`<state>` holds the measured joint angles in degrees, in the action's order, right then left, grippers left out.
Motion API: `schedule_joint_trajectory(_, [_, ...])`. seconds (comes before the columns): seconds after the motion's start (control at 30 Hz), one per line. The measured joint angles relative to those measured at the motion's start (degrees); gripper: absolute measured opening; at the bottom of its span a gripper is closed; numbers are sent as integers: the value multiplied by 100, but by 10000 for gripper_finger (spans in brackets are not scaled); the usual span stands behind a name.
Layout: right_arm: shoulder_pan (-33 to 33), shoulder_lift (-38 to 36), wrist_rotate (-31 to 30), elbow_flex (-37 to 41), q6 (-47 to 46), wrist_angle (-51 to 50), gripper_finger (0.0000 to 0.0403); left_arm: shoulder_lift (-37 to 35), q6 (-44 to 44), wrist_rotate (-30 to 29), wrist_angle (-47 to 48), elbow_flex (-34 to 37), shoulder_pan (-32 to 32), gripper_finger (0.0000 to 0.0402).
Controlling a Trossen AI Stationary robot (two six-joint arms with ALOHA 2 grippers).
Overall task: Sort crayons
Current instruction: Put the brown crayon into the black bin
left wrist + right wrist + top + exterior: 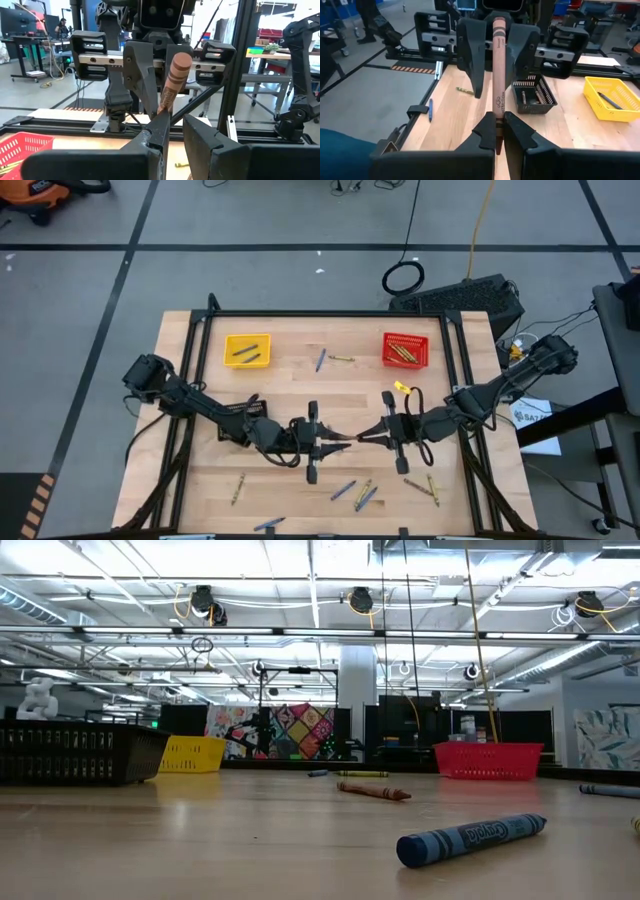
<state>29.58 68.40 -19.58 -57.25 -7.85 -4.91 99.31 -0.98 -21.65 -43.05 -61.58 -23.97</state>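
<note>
Mid-table handover: your right gripper (pixel 499 131) is clenched on the brown crayon (pixel 498 70), and the left gripper (pixel 330 445), jaws apart around its far end, faces it. Close the left fully before releasing the right, then carry the crayon to its basket.

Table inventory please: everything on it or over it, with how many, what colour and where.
table: one, light wood
yellow basket: one, back left, two crayons inside
red basket: one, back right, yellow-green crayons inside
black basket: one, near the left arm
loose crayons: about nine, blue, yellow-green and tan, mostly near the front edge
brown crayon: one, mid-table, between both arms
right pincer: shut on the brown crayon
left pincer: open around its other end
</note>
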Motion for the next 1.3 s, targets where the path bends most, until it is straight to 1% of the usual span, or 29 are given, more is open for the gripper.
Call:
schedule_joint_trajectory(0.47, [2, 66, 10, 0, -21, 13, 0, 0, -20, -29, -15, 0, 66, 58])
schedule_joint_trajectory(0.63, [0, 66, 11, 0, -13, 3, 0, -2, -251, -42, 4, -2, 136, 58])
schedule_joint_trajectory(0.8, [-2, 66, 12, 0, -1, 2, 0, -2, -271, 45, 3, -2, 155, 58])
schedule_joint_trajectory(1.13, [-248, 91, 40, 0, -27, 4, 0, -2, -277, 48, -18, -2, 243, 58])
schedule_joint_trajectory(1.3, [-254, 94, 36, 0, -40, 0, 0, -2, -280, 62, -19, -2, 314, 58])
